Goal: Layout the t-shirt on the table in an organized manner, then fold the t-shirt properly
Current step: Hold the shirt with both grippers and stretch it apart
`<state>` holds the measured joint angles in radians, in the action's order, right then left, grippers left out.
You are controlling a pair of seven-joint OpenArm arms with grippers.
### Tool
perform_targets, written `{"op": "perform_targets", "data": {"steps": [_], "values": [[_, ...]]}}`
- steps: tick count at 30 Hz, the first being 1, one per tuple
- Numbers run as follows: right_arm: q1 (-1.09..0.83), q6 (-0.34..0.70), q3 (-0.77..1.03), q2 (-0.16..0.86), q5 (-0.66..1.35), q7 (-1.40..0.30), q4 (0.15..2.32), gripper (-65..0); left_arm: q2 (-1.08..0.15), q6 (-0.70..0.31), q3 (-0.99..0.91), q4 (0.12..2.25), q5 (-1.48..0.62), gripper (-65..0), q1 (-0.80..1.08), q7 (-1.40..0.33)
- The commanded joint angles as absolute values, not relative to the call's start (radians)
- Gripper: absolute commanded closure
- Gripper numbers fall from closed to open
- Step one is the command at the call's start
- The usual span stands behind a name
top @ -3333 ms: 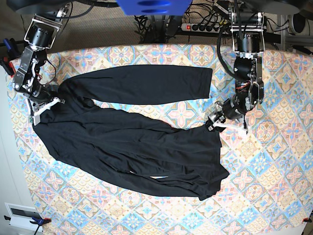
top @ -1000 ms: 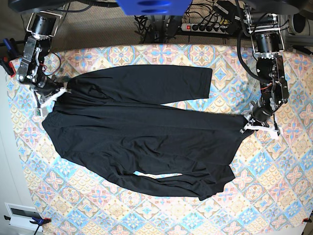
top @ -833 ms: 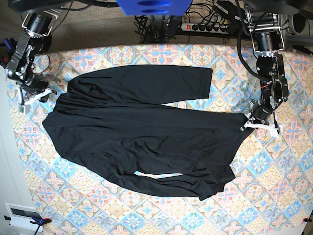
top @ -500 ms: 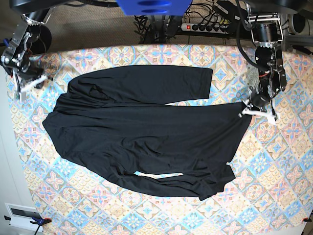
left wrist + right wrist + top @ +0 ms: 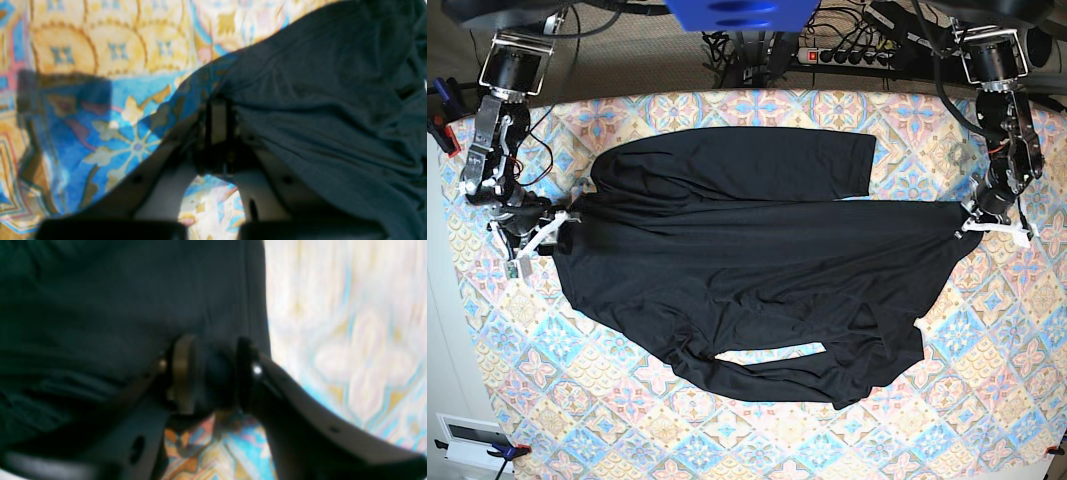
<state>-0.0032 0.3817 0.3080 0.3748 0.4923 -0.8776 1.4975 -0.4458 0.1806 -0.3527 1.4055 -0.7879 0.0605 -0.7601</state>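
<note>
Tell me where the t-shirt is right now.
In the base view the t-shirt lies spread across the middle of the table, stretched between both grippers.

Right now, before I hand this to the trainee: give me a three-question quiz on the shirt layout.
1. True or false: the shirt lies fully smoothed out on the table.
2. Which gripper is clamped shut on the shirt's edge? A the left one, B the right one, C neither.
3. In the base view, is the bunched, wrinkled part of the shirt at the top or the bottom?

Key
1. False: the lower part is rumpled.
2. A: the left gripper pinches the corner.
3. Bottom.
</note>
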Motion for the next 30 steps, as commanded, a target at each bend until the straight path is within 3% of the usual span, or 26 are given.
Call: {"op": "perform_targets", "data": {"steps": [1,10,22,25,28,30], "values": [[-0.012,0.377,0.3,0.392,0.473,-0.889,1.501,-23.9,-0.473,0.176,-0.355,1.42,-0.789,0.0,0.051,-0.746],[-0.01,0.377,0.283,0.389,0.387,-0.88,1.446,-25.4,-0.475,0.176,-0.355,1.42,-0.789,0.0,0.059,-0.746],[0.176,0.377,0.277,0.389,0.387,-0.88,1.287,-24.5,-0.473,0.176,-0.352,1.42,-0.789,0.0,0.056,-0.746],[0.209,0.377,0.277,0.389,0.387,-0.88,1.236,-16.7,-0.473,0.176,-0.352,1.42,-0.789,0.0,0.056,-0.746],[0.245,0.377,0.283,0.389,0.384,-0.877,1.182,-2.0,-0.472,0.176,-0.352,1.42,-0.789,0.0,0.056,-0.746],[0.266,0.377,0.283,0.389,0.384,-0.849,1.158,-0.3,-0.47,0.176,-0.352,1.42,-0.789,0.0,0.056,-0.746]]}}
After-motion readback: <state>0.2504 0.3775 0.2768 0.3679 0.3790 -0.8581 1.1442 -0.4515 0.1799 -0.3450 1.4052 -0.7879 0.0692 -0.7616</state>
